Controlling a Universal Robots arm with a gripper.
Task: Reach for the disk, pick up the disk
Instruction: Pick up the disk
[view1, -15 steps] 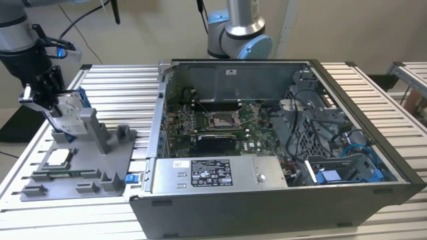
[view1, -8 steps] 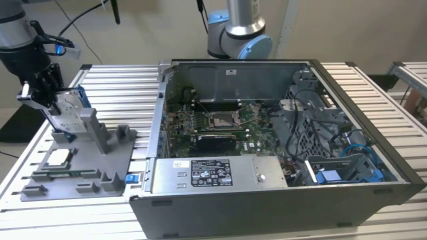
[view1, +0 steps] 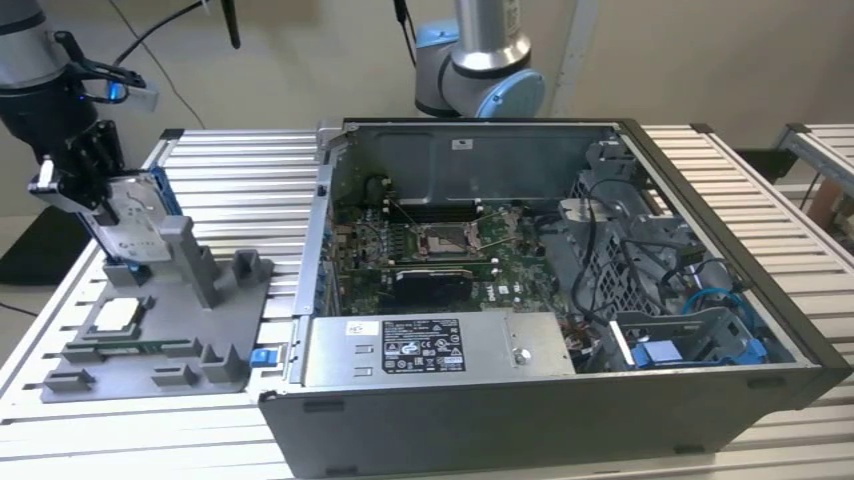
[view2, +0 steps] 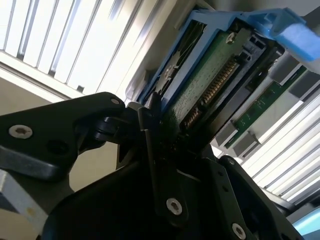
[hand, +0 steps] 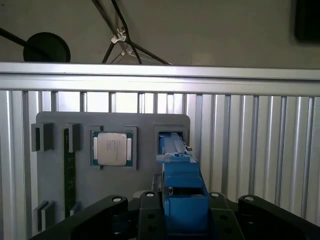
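Note:
The disk (view1: 132, 216), a silver-grey drive in a blue frame, stands on edge at the back of the grey fixture (view1: 200, 330) on the exterior view's left. My gripper (view1: 96, 200) comes from above and is shut on its upper part. In the first wrist view the blue frame of the disk (hand: 183, 197) runs from between my fingers down to the fixture's slot. The second wrist view shows the green circuit-board side of the disk (view2: 210, 75) clamped in my gripper (view2: 167, 132). I cannot tell whether its lower end still rests in the slot.
A small square chip (hand: 113, 149) and a green memory stick (hand: 69, 175) sit in the fixture beside the slot. An open computer case (view1: 534, 300) fills the exterior view's middle and right, and a second arm's base (view1: 474, 70) stands behind it. Slatted aluminium table (view1: 240, 165) surrounds everything.

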